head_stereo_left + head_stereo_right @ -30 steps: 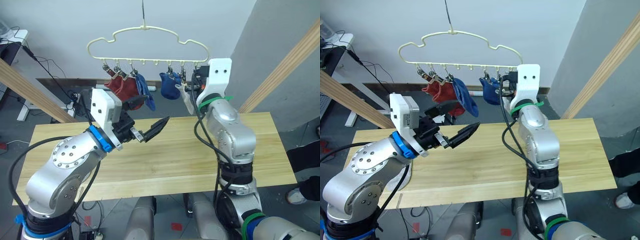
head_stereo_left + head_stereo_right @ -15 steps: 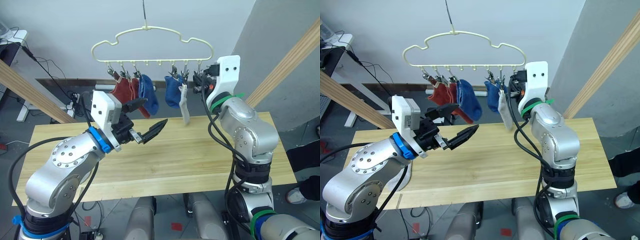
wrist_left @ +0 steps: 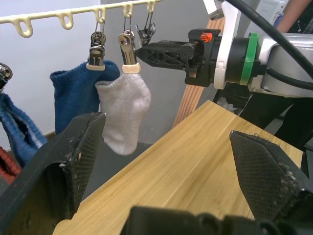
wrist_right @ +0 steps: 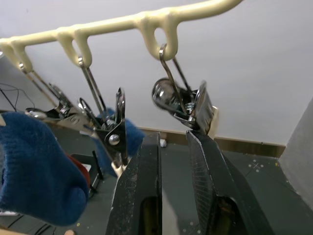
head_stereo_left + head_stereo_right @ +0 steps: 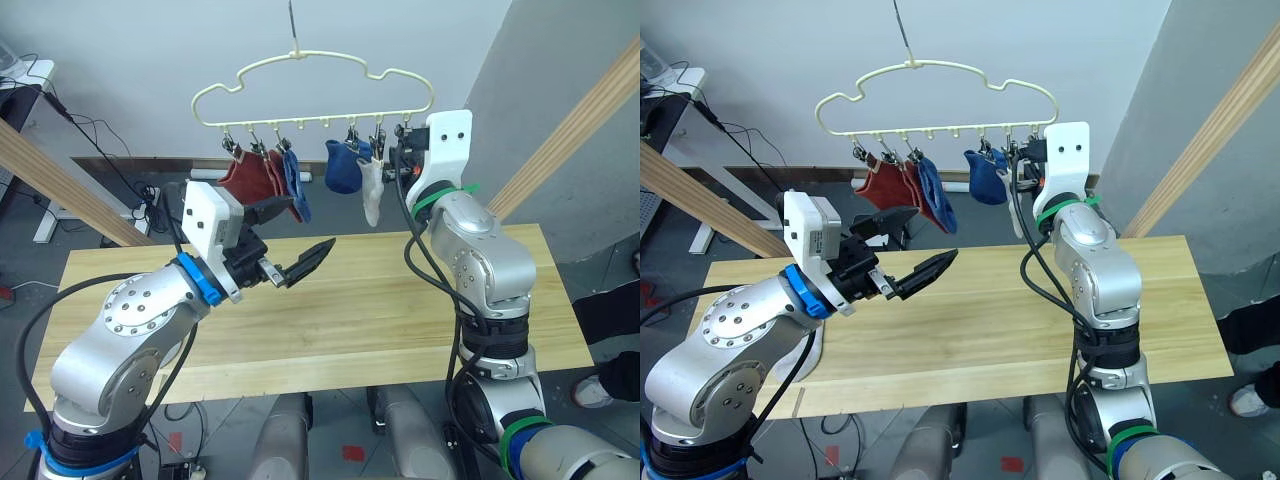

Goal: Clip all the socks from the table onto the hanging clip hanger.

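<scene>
The cream clip hanger (image 5: pixel 315 120) hangs over the table's (image 5: pixel 400 320) far edge. Clipped on it from left to right are two rust red socks (image 5: pixel 245 180), a blue sock (image 5: pixel 293 180), another blue one (image 5: pixel 343 170) and a light grey one (image 3: pixel 124 110). My right gripper (image 4: pixel 173 139) is raised just under the empty end clip (image 4: pixel 188 103), its fingers a narrow gap apart with nothing between them. My left gripper (image 5: pixel 308 225) hovers wide open and empty above the table's left half, below the red socks. A pale patch (image 5: pixel 805 365) peeks from under my left forearm; I cannot tell what it is.
Slanted wooden poles cross at the left (image 5: pixel 60 180) and right (image 5: pixel 580 130). A person's shoe (image 5: pixel 598 392) shows on the floor beyond the table's right end. Cables and a white stand (image 5: pixel 45 215) lie on the floor behind the left pole.
The grey sock left my right gripper and now hangs from its clip. The hanger has swung to the right. My right gripper drew back, then returned under the end clip. The left arm stayed still.
</scene>
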Robot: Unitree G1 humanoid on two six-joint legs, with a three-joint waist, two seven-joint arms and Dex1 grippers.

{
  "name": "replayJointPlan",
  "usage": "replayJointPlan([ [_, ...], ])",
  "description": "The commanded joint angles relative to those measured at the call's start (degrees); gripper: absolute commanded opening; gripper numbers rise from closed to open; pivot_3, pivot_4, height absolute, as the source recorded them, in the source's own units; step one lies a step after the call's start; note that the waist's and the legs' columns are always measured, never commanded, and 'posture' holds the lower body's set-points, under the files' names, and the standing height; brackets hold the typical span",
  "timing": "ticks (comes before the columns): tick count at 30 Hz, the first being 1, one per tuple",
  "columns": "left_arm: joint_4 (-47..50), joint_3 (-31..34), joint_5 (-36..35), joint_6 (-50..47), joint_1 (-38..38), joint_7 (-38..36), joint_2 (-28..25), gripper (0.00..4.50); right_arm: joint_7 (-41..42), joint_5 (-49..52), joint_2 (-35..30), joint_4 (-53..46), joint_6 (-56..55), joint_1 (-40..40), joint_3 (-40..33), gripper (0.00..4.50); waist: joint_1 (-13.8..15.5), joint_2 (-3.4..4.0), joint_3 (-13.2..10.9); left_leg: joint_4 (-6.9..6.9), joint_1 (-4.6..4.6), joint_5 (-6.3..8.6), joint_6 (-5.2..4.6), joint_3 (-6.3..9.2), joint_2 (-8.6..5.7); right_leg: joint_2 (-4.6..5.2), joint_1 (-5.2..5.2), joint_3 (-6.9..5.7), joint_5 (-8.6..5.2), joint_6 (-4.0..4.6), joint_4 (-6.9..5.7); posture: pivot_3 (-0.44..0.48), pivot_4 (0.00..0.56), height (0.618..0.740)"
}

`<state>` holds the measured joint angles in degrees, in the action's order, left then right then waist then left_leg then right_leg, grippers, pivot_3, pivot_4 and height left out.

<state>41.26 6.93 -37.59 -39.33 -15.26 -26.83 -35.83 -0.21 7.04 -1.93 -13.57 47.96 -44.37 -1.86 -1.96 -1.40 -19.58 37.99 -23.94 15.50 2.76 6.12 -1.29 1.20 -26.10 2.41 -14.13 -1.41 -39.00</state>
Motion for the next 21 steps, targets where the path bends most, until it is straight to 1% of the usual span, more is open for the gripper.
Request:
replayJointPlan([
  [1, 2.02, 0.74, 0.01, 0.85, 0.57, -0.17, -0.44, 4.5, -2.38, -2.04, 0.5, -2.51, -1.29, -1.61, 0.99, 0.85, 0.0, 0.0, 0.0, 0.0, 0.0, 0.0, 0.0, 0.0, 0.0, 0.0, 0.0, 0.0, 0.0, 0.0, 0.0, 0.045, 0.358, 0.74],
  [4, 2.14, 0.82, 0.0, 0.88, 0.77, -0.21, -0.49, 4.5, -3.28, -2.8, 0.99, -3.75, -0.91, -1.19, 1.56, 1.4, 0.0, 0.0, 0.0, 0.0, 0.0, -0.01, 0.01, 0.0, 0.0, 0.0, 0.0, 0.0, 0.0, 0.0, 0.0, 0.047, 0.357, 0.74],
  [5, 2.25, 0.91, -0.04, 0.88, 0.88, -0.21, -0.51, 4.5, -3.43, -2.76, 1.22, -4.33, -0.57, -0.97, 1.74, 1.68, 0.0, 0.0, 0.0, 0.0, 0.0, -0.01, 0.01, 0.0, 0.0, 0.0, 0.0, 0.0, 0.0, 0.0, 0.0, 0.047, 0.357, 0.74],
  [7, 2.14, 0.96, -0.03, 0.9, 0.82, -0.25, -0.57, 4.5, -3.8, -3.38, 1.26, -6.35, 0.49, -0.22, 2.76, 2.27, 0.04, 0.0, 0.0, 0.0, 0.0, -0.01, 0.01, 0.01, 0.0, 0.0, 0.0, 0.0, 0.0, 0.0, 0.0, 0.047, 0.358, 0.74],
  [8, 2.08, 0.95, -0.01, 0.91, 0.79, -0.27, -0.59, 4.5, -3.82, -3.64, 1.19, -7.08, 0.8, 0.03, 3.19, 2.69, 0.05, 0.0, 0.0, -0.01, -0.01, 0.0, 0.01, 0.03, 0.0, 0.0, 0.0, -0.01, 0.0, 0.0, 0.01, 0.047, 0.358, 0.74],
  [10, 2.11, 0.94, -0.08, 0.9, 0.88, -0.26, -0.59, 4.5, -4.09, -4.08, 1.3, -7.96, 1.29, 0.27, 3.63, 3.36, 0.04, 0.0, 0.0, -0.01, -0.01, 0.0, 0.01, 0.02, 0.0, 0.0, 0.0, 0.0, 0.0, 0.0, 0.01, 0.045, 0.357, 0.74],
  [21, 2.12, 0.71, -0.08, 1.03, 0.6, -0.4, -0.55, 4.5, -7.33, -6.39, 3.7, -7.75, 1.44, -0.37, 4.21, 3.36, 0.04, 0.0, 0.0, -0.01, 0.0, -0.03, 0.06, 0.03, 0.0, 0.0, 0.0, -0.01, 0.0, 0.0, 0.01, 0.044, 0.347, 0.74],
])
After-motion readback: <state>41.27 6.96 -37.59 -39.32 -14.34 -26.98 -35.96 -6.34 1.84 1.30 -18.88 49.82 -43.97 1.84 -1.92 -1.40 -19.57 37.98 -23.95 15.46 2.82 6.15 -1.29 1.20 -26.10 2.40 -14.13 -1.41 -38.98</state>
